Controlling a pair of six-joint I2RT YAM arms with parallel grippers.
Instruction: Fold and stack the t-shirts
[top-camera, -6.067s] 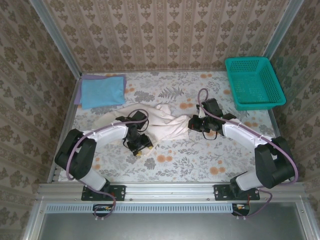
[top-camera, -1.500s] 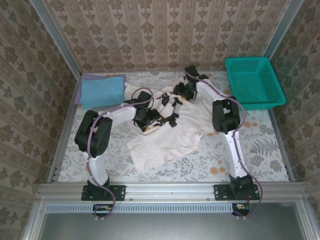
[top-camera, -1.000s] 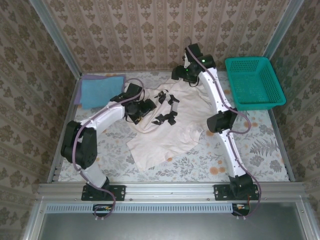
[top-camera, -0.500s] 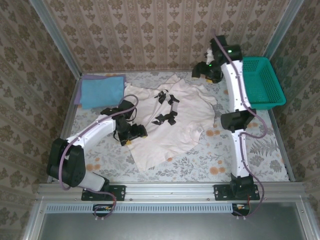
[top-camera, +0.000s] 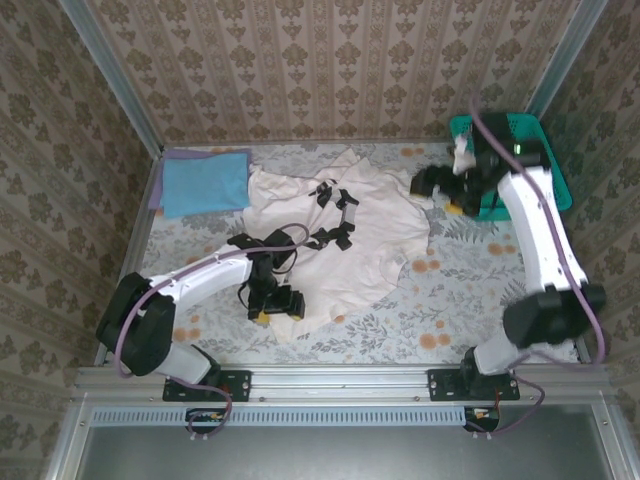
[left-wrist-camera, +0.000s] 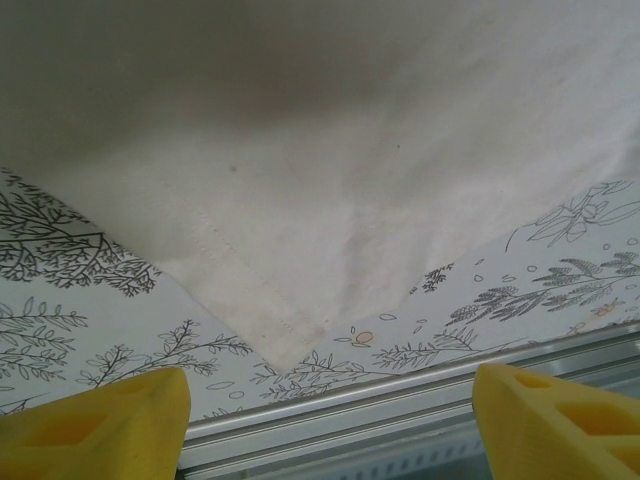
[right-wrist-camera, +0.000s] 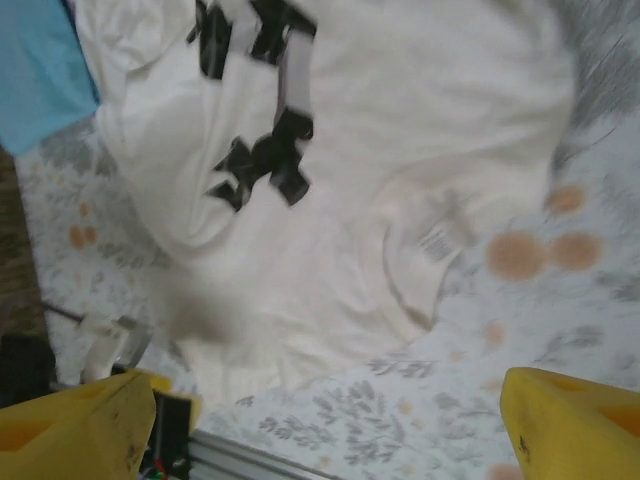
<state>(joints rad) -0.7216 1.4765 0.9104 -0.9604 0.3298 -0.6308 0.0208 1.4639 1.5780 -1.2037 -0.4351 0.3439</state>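
An off-white t-shirt (top-camera: 375, 245) with a black chest print (top-camera: 335, 215) lies spread flat mid-table. The light blue t-shirt (top-camera: 205, 182) sits folded at the back left. My left gripper (top-camera: 272, 302) hovers over the white shirt's near-left corner. In the left wrist view that corner (left-wrist-camera: 285, 345) lies just beyond my open left gripper (left-wrist-camera: 330, 425), with nothing between the yellow fingertips (left-wrist-camera: 95, 425). My right gripper (top-camera: 442, 190) hangs raised past the shirt's right side. It is open (right-wrist-camera: 325, 435) and empty.
The teal mesh basket (top-camera: 553, 170) stands at the back right, partly behind my right arm. The table's metal front rail (left-wrist-camera: 400, 395) runs just beyond the left fingers. Patterned walls close in the back and sides.
The bunched white shirt now lies spread out. My right gripper let go at the far edge and swung up towards the basket. My left gripper moved back to the shirt's near-left corner.
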